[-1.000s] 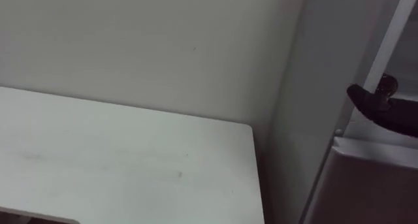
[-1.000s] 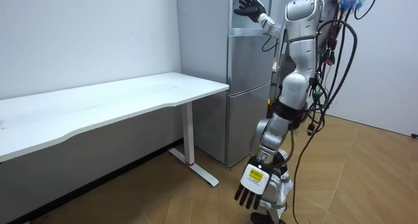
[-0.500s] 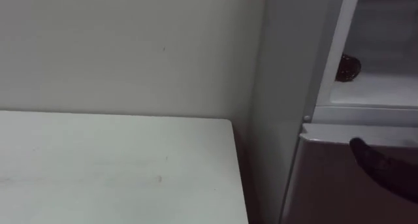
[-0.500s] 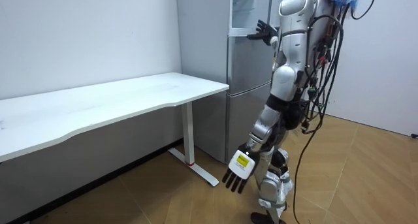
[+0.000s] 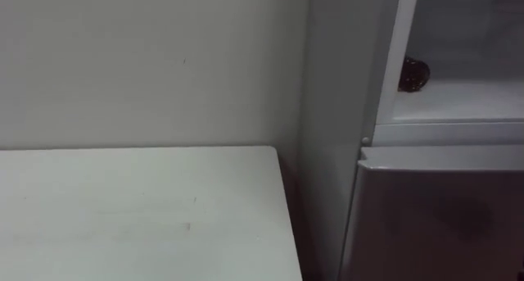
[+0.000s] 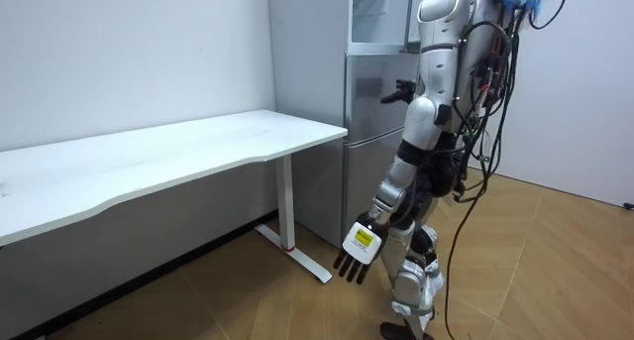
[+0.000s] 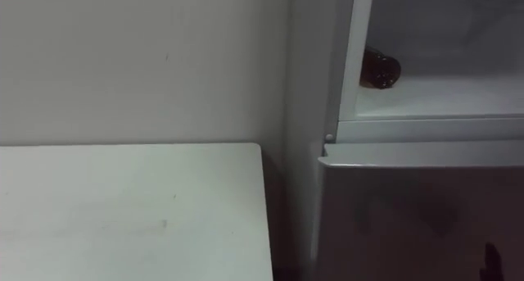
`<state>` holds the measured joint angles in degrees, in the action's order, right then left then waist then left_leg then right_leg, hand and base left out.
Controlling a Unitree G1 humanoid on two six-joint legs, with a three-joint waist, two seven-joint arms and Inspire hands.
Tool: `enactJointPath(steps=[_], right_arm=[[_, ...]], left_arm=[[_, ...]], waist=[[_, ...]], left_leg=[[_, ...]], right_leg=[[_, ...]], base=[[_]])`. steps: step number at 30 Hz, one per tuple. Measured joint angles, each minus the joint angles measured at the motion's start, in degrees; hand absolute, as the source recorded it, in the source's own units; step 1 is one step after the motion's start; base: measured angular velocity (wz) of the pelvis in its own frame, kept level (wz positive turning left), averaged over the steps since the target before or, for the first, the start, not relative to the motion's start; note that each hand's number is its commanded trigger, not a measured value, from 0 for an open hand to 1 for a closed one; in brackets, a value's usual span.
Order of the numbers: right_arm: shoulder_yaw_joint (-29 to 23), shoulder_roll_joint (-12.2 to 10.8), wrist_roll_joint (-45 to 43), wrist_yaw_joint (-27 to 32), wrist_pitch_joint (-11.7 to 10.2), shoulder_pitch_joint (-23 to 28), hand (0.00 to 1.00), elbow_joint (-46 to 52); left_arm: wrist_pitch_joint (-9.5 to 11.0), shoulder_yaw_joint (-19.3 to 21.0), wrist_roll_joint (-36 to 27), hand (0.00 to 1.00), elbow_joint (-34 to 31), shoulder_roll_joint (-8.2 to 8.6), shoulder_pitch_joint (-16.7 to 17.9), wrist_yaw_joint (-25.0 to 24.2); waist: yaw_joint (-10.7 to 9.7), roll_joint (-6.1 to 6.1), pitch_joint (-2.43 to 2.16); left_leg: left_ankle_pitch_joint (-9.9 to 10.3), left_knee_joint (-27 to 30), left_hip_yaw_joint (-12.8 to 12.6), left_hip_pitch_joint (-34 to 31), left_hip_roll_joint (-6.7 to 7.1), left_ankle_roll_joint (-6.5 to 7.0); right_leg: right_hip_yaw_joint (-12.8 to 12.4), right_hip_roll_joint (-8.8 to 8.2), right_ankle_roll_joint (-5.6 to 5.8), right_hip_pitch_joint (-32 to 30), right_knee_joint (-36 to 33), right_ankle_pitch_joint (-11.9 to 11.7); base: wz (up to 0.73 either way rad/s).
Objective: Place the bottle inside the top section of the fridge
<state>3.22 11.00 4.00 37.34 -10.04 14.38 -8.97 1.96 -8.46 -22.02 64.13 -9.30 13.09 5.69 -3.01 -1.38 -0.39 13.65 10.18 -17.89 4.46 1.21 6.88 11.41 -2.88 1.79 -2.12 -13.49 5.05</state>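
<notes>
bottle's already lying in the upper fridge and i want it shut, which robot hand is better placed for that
Right, probably. The right robot hand is at about table-top height, open, in front of the fridge, well below the bottle. The left robot hand hangs open, low at its side.

The bottle is dark brown on the white shelf of the silvery-grey fridge, the table plain white, the wall off-white, the floor warm brown wood-grained.
</notes>
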Motion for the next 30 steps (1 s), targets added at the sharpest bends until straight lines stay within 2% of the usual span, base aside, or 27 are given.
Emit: enactJointPath(steps=[6, 11, 13, 21, 26, 30], right_arm=[[0.68, -0.27, 3.17, -0.01, -0.11, 1.59, 0.0, -12.15], [0.65, -0.32, 6.76, -0.21, -0.58, 1.46, 0.0, -28.79], [0.64, -0.39, 8.33, -0.87, -0.46, 1.53, 0.0, -31.81], [1.02, -0.41, 9.71, -7.13, -0.48, 1.36, 0.0, -36.29], [2.34, -0.94, 14.18, -14.39, 0.55, 0.97, 0.0, -41.29], [2.23, -1.83, 16.25, -17.62, 1.53, 0.73, 0.0, -44.62]], left_arm=[[0.13, -1.14, -0.94, 0.0, -1.61, -0.13, 0.08, -0.2], [0.61, -0.84, -0.83, 0.0, -2.61, -0.12, -0.07, -0.02], [0.62, -0.87, -0.78, 0.0, -2.61, -0.13, -0.09, -0.04], [1.12, -0.69, 4.89, 0.0, -2.75, -0.31, -0.17, -0.11], [1.11, -0.65, 6.64, 0.0, -2.76, -0.41, -0.35, 0.33], [1.1, -0.52, 6.8, 0.0, -2.65, -0.42, -0.37, 0.31]], waist=[[-0.1, -0.27, 0.05], [0.04, -0.07, 0.01], [0.04, -0.2, 0.09], [0.0, -0.41, 0.28], [0.22, -0.1, 0.35], [0.03, 0.0, 0.39]], left_leg=[[0.0, -0.59, 0.0, 0.14, 0.06, 0.0], [0.0, -0.68, 0.6, 0.31, 0.1, -0.01], [0.0, -0.69, 0.6, 0.31, 0.11, -0.01], [0.02, -0.62, 0.82, 0.29, 0.11, -0.08], [0.02, -0.64, 0.83, 0.19, 0.11, -0.07], [0.03, -0.67, 0.88, 0.18, 0.1, -0.06]], right_leg=[[-0.21, 0.06, -0.01, -0.19, -0.07, 0.07], [-0.21, 0.11, 0.02, 0.53, 0.71, 0.1], [-0.25, 0.15, 0.02, 0.59, 0.86, 0.11], [0.38, 0.03, -0.02, 0.67, 0.83, 0.13], [-0.24, 0.1, -0.02, 0.56, 0.84, 0.14], [-0.23, 0.11, 0.0, 0.61, 0.87, 0.15]], base=[[0.0], [0.06], [0.0], [0.0], [0.0], [0.0]])
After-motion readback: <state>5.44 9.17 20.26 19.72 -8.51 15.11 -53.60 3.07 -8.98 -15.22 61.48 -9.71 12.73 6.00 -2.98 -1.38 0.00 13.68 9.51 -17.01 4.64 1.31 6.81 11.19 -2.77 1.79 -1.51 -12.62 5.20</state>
